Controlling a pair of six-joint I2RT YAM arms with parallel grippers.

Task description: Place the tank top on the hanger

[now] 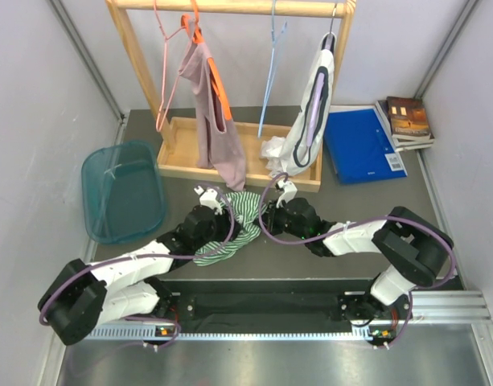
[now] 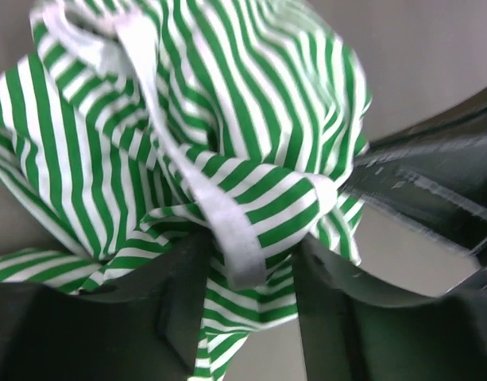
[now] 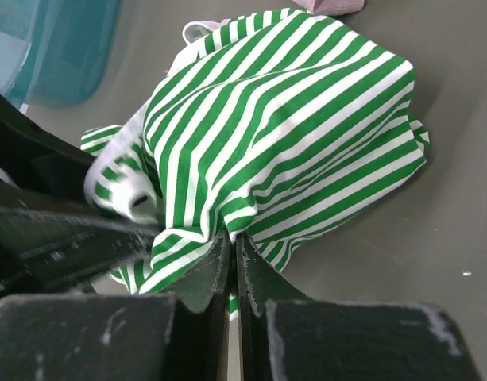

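On the table (image 1: 439, 209), the right hand (image 3: 231, 254) pinched the striped tank top (image 1: 234, 225); the left hand (image 2: 251, 266) straddled its fabric, grip unclear.

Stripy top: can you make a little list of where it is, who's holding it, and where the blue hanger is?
stripy top: bunched up between the two arms
right end effector: shut, pinching the top's edge
left end effector: jaws either side of a fold of the top; grip unclear
blue hanger: hanging bare on the wooden rail
top on hanger: not yet
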